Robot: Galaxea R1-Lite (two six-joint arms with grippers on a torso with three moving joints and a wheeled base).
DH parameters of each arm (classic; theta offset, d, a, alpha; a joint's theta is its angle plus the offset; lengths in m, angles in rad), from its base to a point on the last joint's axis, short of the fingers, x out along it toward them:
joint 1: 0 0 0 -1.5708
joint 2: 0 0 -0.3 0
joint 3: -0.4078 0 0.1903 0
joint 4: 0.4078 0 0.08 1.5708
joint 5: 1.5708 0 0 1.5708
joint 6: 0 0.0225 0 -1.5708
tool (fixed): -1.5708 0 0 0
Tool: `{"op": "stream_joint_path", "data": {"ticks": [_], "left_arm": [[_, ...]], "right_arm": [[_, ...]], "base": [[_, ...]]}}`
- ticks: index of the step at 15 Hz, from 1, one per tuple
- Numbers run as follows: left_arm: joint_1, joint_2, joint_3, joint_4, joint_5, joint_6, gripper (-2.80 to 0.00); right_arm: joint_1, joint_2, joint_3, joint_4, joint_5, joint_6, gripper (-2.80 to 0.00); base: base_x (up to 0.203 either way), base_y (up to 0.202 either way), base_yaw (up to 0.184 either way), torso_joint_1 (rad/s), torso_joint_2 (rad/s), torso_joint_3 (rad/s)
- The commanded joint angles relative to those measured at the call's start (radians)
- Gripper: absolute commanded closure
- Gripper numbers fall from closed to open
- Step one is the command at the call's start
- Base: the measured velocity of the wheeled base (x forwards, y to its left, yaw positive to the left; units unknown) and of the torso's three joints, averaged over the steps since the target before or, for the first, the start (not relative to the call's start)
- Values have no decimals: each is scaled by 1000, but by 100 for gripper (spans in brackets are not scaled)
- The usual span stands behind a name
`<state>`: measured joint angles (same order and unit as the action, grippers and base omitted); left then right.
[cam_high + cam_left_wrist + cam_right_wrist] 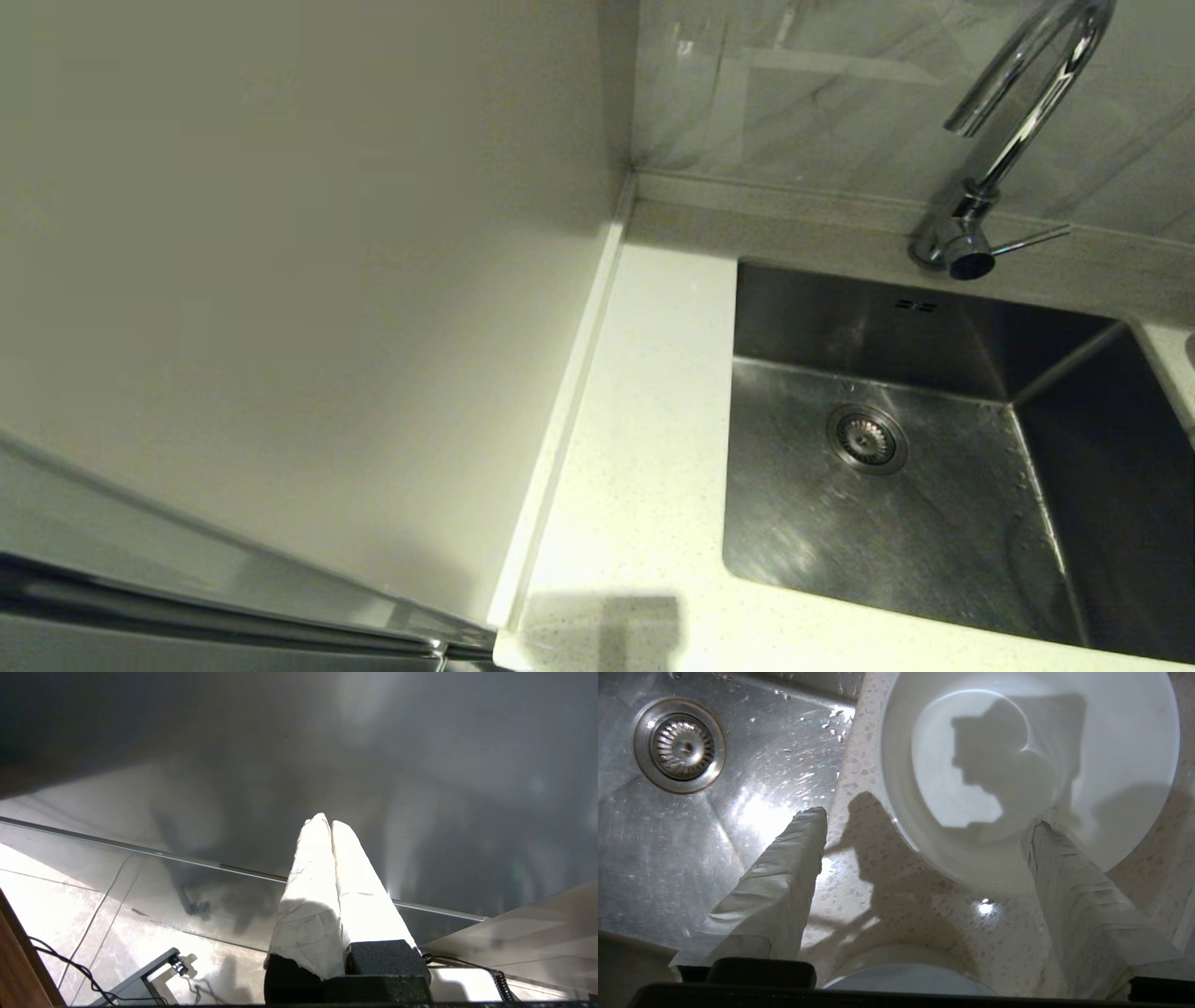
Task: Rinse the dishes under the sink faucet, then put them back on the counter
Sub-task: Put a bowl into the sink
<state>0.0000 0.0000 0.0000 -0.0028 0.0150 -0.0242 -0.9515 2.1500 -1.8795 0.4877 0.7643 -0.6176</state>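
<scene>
The steel sink (934, 523) lies empty under the chrome faucet (1018, 121), with the white counter (644, 448) on its left. Neither gripper shows in the head view. In the right wrist view my right gripper (927, 819) hangs open over the speckled counter (887, 896) beside the sink (654, 858). A white bowl (1111, 742) sits on the counter just ahead of it, and one fingertip (1041, 833) overlaps the bowl's near rim. A pale blue bowl (906, 982) peeks in close under the wrist. The pink bowl is out of view. My left gripper (325, 820) is shut and empty, parked away from the sink.
The drain strainer (866, 438) sits in the sink floor, with water drops on the steel near it. The faucet's thin lever (1032, 241) points right. A cream wall panel (280, 280) bounds the counter on the left. Below the left gripper are floor tiles and cables (70, 961).
</scene>
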Motion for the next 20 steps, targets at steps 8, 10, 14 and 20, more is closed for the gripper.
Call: {"op": "stream_joint_path", "data": {"ticks": [8,10,14,20], "left_arm": [[0,-4,0,0,0,0,0],[0,-3,0,0,0,1,0],[0,-3,0,0,0,0,0],[0,-3,0,0,0,1,0]], "right_arm": [[2,69,-34,-7,27,-152,-280],[3,83,-42,-8,26,-169,-280],[8,109,-93,-8,21,-174,0],[10,97,-95,-6,24,-171,0]], "base": [[0,0,0,0,0,0],[0,0,0,0,0,0],[0,0,0,0,0,0],[0,0,0,0,0,0]]}}
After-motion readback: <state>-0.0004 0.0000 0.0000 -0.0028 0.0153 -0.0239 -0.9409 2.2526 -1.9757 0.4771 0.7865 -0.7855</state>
